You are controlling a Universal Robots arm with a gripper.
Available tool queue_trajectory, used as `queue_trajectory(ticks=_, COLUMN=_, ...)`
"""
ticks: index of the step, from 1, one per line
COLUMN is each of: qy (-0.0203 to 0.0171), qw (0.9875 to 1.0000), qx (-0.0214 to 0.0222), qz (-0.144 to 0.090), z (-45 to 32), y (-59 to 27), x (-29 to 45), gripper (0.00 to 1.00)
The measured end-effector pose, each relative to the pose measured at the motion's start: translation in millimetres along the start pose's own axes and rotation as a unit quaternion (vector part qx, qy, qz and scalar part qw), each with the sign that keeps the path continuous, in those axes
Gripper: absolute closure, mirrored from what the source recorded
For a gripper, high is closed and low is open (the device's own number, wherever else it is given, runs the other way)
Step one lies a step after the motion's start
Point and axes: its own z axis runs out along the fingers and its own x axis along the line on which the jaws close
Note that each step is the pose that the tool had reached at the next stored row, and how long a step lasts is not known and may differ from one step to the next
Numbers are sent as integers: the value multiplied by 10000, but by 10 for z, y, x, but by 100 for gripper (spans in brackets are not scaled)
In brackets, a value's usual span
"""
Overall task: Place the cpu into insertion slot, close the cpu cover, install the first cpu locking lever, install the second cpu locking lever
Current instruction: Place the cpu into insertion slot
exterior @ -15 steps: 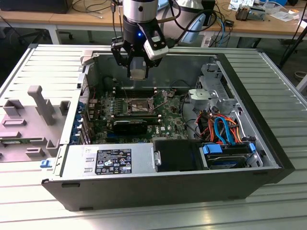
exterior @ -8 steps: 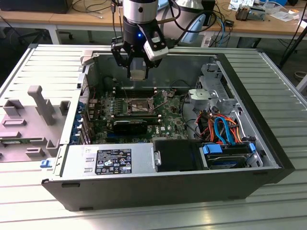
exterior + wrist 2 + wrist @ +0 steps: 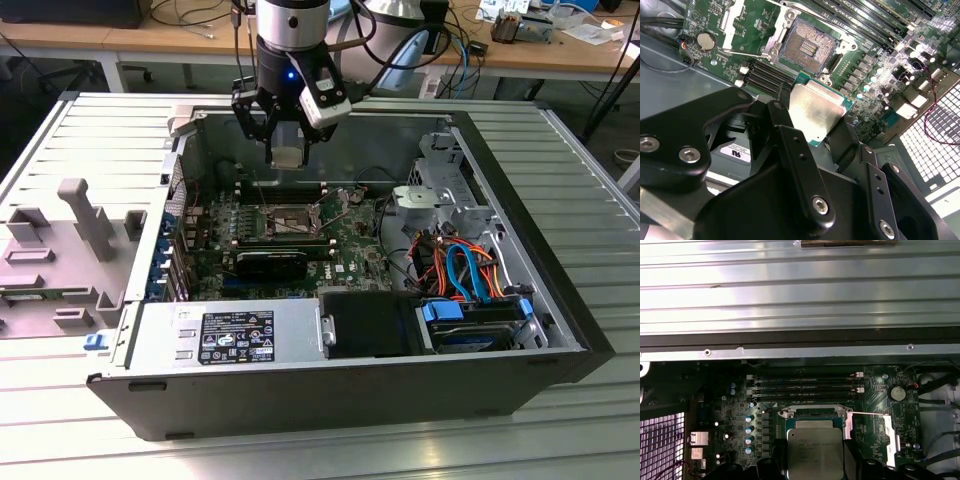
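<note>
Inside the open computer case (image 3: pixel 300 400), the insertion slot (image 3: pixel 807 47) lies empty. The gripper (image 3: pixel 287 150) hangs above it, fingers pinching the cpu (image 3: pixel 815 112).

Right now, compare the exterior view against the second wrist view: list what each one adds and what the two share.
Exterior view's own: the whole open computer case, its power supply along the near wall, and blue and orange cables toward the exterior view's right. Second wrist view's own: the coin battery and the bare contact field inside the insertion slot. Shared: the gripper shut on the cpu, held above the board and clear of the empty insertion slot.
</note>
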Motion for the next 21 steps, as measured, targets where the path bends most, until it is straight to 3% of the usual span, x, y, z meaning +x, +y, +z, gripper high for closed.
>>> queue_trajectory(ticks=21, qy=0, qw=10000, qx=0, qz=0, z=50, y=-4, x=-1, gripper=45)
